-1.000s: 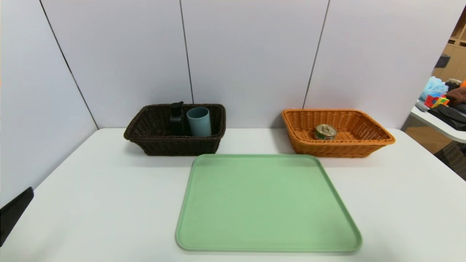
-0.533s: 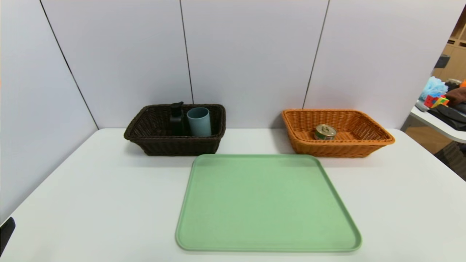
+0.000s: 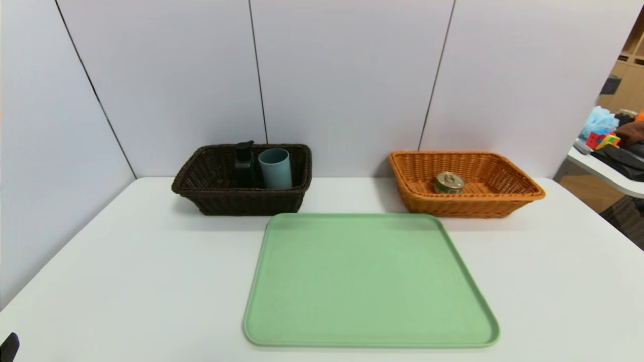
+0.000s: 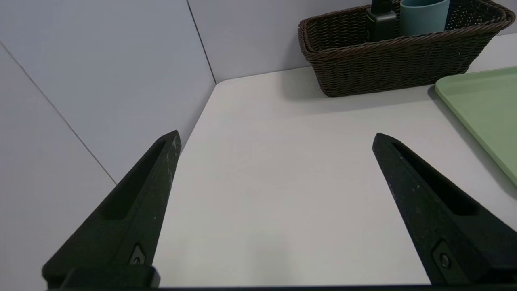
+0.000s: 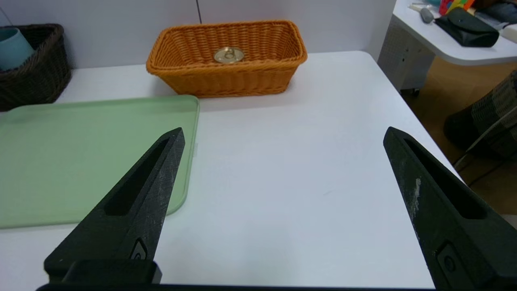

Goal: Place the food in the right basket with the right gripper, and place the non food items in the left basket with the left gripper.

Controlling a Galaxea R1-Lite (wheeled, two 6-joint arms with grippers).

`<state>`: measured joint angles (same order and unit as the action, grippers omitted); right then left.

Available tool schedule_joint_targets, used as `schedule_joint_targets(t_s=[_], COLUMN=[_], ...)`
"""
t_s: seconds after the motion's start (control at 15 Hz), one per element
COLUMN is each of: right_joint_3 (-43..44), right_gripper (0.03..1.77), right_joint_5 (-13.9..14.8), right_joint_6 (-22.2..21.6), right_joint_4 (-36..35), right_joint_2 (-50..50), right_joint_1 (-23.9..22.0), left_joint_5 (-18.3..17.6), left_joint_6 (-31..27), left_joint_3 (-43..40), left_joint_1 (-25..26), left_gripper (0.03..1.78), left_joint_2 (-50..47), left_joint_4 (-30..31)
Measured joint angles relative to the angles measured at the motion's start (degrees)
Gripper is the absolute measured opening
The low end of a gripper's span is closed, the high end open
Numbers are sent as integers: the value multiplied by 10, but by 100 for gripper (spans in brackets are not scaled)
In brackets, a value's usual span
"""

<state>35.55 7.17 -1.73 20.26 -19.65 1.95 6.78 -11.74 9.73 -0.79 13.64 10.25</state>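
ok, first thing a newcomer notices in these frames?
The big green tray lying bare mid-table. Behind it, the dark brown basket on the left holds a black pump bottle and blue-grey cup; the orange basket on the right holds a small tin can. Both grippers, left and right, hang open over bare table.

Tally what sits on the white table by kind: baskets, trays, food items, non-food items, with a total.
Baskets: 2, the dark brown wicker basket and the orange wicker basket
Trays: 1, the green tray
Food items: 1, the tin can in the orange wicker basket
Non-food items: 2, the black pump bottle and the blue-grey cup, both in the dark brown wicker basket
Total: 6
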Motion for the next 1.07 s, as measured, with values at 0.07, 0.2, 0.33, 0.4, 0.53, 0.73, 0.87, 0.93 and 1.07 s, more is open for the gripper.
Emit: schedule_joint_targets(t_s=[0.07,0.2,0.33,0.4,0.53,0.73,0.87,0.93,1.07], right_joint_3=[0,-7,-17,-19,-21,-27,-28,-29,-30], right_gripper=[169,169,169,169,169,169,169,169,169], right_joint_5=[-1,-1,-1,-1,2,11,13,12,6], right_joint_6=[0,0,0,0,1,0,3,4,12], right_joint_4=[18,40,44,45,46,45,54,59,83], right_joint_2=[13,38,61,71,87,98,108,113,132], right_joint_1=[-1,-2,-9,-15,-22,-24,-23,-23,-22], left_joint_5=[-2,-10,-11,-10,-10,-9,-7,-6,-5], left_joint_6=[0,0,0,0,1,1,1,2,2], left_joint_3=[-4,-14,-19,-21,-27,-45,-48,-50,-58], left_joint_1=[1,5,9,9,11,11,11,11,10], left_gripper=[169,169,169,169,169,169,169,169,169], left_joint_2=[-7,-20,-32,-37,-45,-59,-66,-70,-77], left_joint_4=[0,0,-5,-6,-6,-5,-5,-5,-4])
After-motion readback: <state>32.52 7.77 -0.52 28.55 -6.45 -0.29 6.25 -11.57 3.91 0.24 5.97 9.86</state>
